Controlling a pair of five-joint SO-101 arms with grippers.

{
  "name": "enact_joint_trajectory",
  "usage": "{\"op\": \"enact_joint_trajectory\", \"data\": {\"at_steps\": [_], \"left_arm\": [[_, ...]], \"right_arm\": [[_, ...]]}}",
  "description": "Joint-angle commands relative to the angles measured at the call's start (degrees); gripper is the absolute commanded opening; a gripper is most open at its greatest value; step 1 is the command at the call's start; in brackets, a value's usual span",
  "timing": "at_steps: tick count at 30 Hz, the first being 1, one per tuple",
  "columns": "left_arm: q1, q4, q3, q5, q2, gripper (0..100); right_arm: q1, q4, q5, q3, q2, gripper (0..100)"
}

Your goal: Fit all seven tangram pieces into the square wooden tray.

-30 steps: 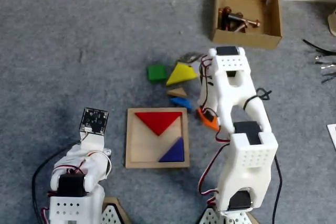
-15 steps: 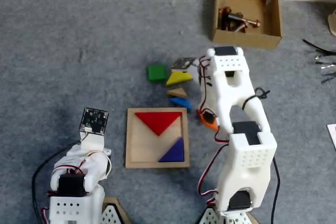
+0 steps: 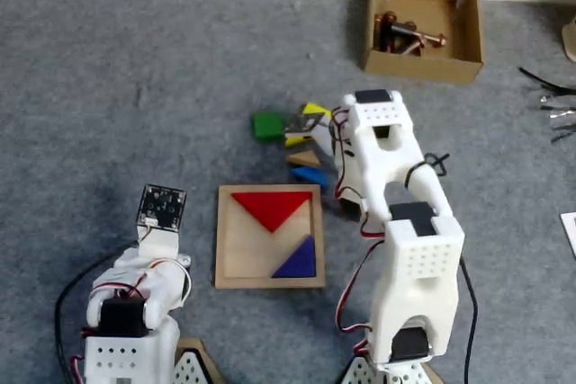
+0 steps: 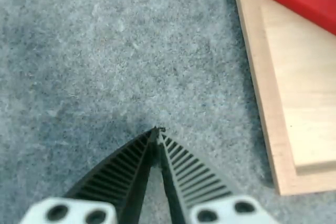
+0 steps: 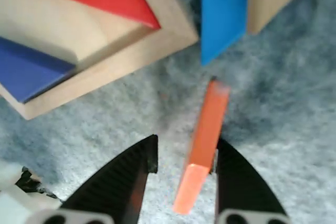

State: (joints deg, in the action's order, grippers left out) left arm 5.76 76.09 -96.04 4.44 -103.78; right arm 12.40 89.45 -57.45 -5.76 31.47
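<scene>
Right wrist view: the right gripper [image 5: 184,144] has its fingers apart around an orange piece [image 5: 206,129], just outside the tray [image 5: 163,40] corner; a blue piece [image 5: 223,9] lies near, beyond it; the left gripper [image 4: 157,134], fingers together, sits over carpet [image 4: 105,51] beside the tray.

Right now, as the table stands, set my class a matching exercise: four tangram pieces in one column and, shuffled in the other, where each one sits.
Pieces
1. red triangle
2. green square
3. orange piece
4. dark blue triangle

Places
a. on the carpet, beyond the tray
b. in the tray, at a near corner
c. between the jaws of the right gripper
d. in the tray, along its far edge

Pairs: 1-d, 2-a, 3-c, 4-b
</scene>
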Motion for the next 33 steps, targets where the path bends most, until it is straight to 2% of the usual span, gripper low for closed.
{"op": "enact_joint_trajectory", "data": {"at_steps": [1, 6, 9, 16, 24, 28, 33], "left_arm": [[-0.75, 0.26, -1.1, 0.18, -0.4, 1], [-0.75, 0.26, -1.1, 0.18, -0.4, 1], [-0.75, 0.26, -1.1, 0.18, -0.4, 1], [-0.75, 0.26, -1.1, 0.18, -0.4, 1], [-0.75, 0.26, -1.1, 0.18, -0.4, 1], [-0.75, 0.26, -1.1, 0.18, -0.4, 1], [-0.75, 0.26, -1.1, 0.18, -0.4, 1]], "right_arm": [[0.92, -0.66, -0.53, 1.01, 1.45, 15.6], [0.66, -0.57, -0.09, 1.01, -2.42, 15.6], [0.57, -0.84, 3.43, 1.01, -4.7, 15.5], [0.75, -0.84, 3.78, 1.01, -3.91, 0.6], [0.66, -0.48, 4.13, 0.92, -3.38, 0.5], [0.31, 0.13, 10.9, -2.95, -3.38, 0.5], [0.31, 9.98, 14.86, -14.11, -3.47, 0.5]]}}
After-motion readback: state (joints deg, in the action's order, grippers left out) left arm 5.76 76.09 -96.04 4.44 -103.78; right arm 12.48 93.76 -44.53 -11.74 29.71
